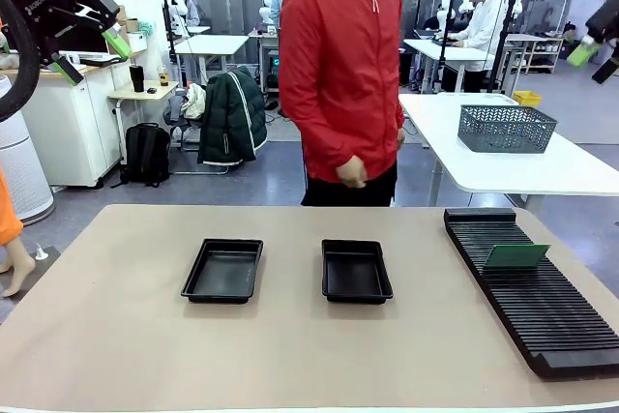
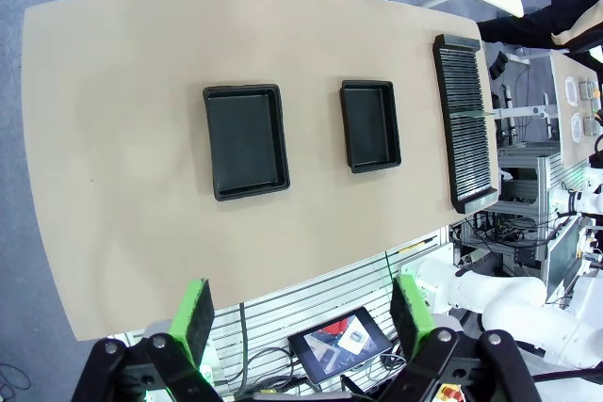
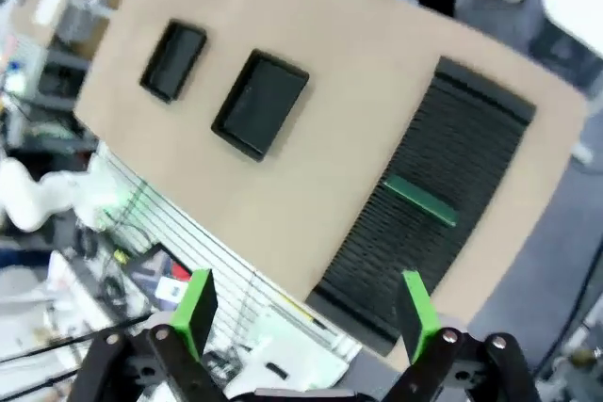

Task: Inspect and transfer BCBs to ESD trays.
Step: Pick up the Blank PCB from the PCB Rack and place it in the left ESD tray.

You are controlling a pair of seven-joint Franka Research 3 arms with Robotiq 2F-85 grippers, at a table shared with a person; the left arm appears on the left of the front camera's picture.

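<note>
On the tan table [image 1: 116,336], front view: two black ESD trays are lying side by side near the middle, their floors showing plain black. Left ESD tray [image 1: 223,270] is sitting at 9 o'clock of the right ESD tray [image 1: 356,271], apart from it, with bare tabletop between. At 3 o'clock of the trays a long black ribbed rack [image 1: 551,316] is running from the far edge toward the near edge. One green BCB [image 1: 516,255] is standing on edge in a slot of the rack's far half, well apart from both trays.

At 12 o'clock a person in a red jacket [image 1: 340,74] is standing at the far side of the table, one hand [image 1: 352,173] hanging curled at the waist, clear of the tabletop. Behind, at 2 o'clock, a grey wire mesh basket [image 1: 506,128] is sitting on a white table [image 1: 561,173].

Left gripper [image 1: 92,56] is hanging high at 10 o'clock, well above the table, fingers spread apart and holding nothing. Its wrist view is looking down on both trays and the rack; a lit tablet [image 2: 339,344] is sitting below the near table edge.

Right gripper [image 3: 306,303] is hovering high at 2 o'clock, fingers wide apart and gripping nothing, with the rack and BCB far below it.

Open air and bare tabletop are lying between each gripper and the trays
</note>
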